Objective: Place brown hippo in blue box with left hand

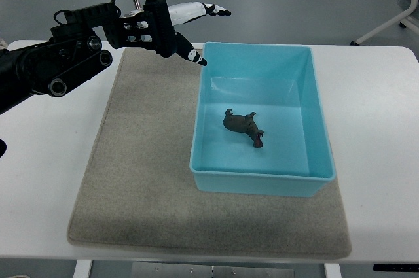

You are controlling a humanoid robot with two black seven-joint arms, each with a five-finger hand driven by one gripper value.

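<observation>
The brown hippo (244,127) lies on its side on the floor of the blue box (313,88), near the middle. My left hand (194,27) hovers by the box's far left corner, above and outside the rim. Its fingers (209,10) are stretched out and spread, holding nothing. The left arm runs in from the picture's left edge across the table. No right arm shows.
The box stands on a grey felt mat (137,167) that covers much of the white table (373,160). A white chair base (399,10) is on the floor at the far right, off the table.
</observation>
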